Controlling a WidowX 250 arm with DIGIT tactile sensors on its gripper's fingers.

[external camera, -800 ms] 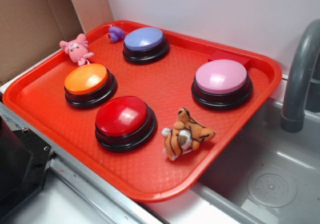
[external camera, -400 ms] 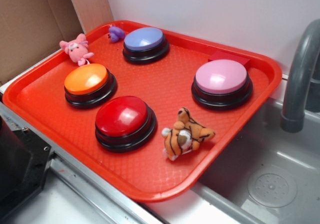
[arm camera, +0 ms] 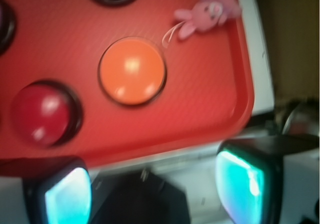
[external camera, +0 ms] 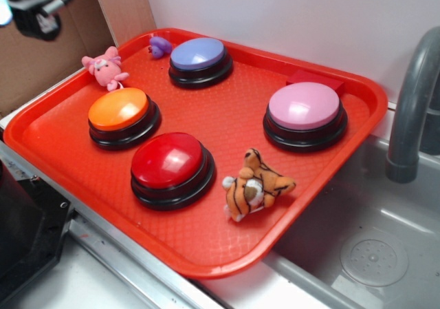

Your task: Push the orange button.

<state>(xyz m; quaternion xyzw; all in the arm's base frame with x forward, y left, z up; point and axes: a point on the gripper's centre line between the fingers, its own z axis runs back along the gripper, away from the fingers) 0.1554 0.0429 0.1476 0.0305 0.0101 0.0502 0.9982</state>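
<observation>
Orange button (arm camera: 132,72) on tray, well apart from claw (arm camera: 155,189); claw spread, empty

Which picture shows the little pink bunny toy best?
The exterior view: the small pink plush bunny is sharp there, lying at the red plastic tray's far left edge. The wrist view shows it blurred near the top edge.

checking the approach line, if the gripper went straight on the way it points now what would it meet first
Probably the tray's rim: the wrist view has it ahead of the open gripper, nothing between. Depth is unclear, so it could land on the red tray beside it.
</observation>
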